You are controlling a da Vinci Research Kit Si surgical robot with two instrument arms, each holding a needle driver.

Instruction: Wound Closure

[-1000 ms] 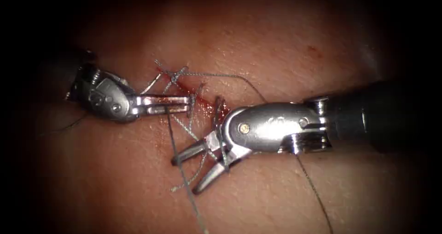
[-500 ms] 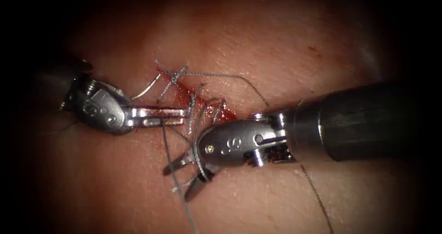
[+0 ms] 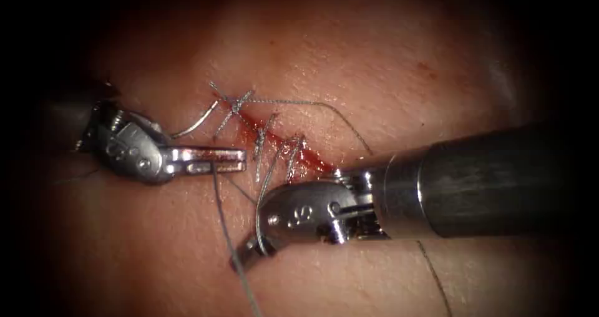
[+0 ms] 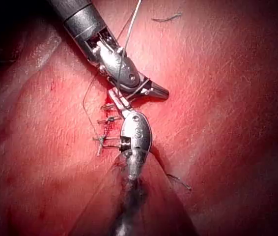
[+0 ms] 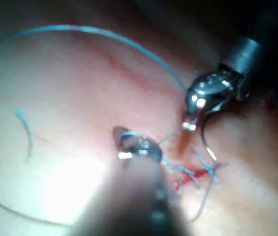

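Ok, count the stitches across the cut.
3 stitches. One at the cut's upper-left end, one midway, off the tip of the left tool, which holds thread, one just above the right tool. That tool may hide more.

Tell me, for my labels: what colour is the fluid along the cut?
Red fluid, clearest in the endoscope view.

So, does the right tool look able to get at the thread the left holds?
Probably yes: the thread runs down from the left tool, shut on it, close past the tip of the right tool, nothing between.
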